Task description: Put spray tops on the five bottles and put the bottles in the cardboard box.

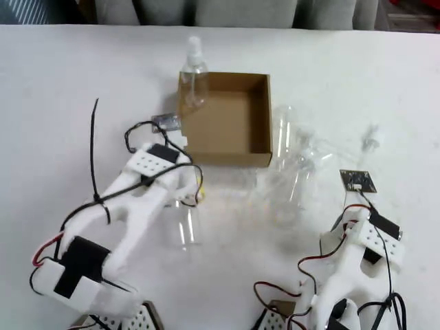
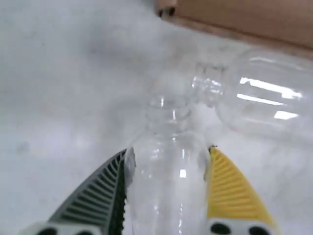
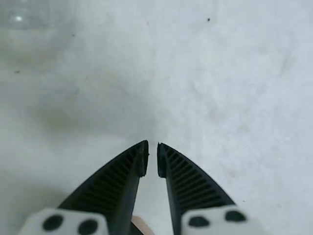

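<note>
Remotely, I saw the left hand clenched on a clear bottle, its grey and yellow fingers pressed against either side of the body just below the shoulder. The bottle's neck was open and pointed toward the cardboard box. A second bottle lay on its side just beyond, its neck close beside the held bottle's neck. From the high view, the left hand sat just in front of the cardboard box, with the clear bottle lying along the white worktop beneath it. A capped bottle, already wearing its spray top, stood upright at the box's far left corner. The loose bottles lay in a jumble on the worktop just to the right of the box. The right hand was clenched on nothing, its dark fingertips nearly touching, low over bare worktop.
</note>
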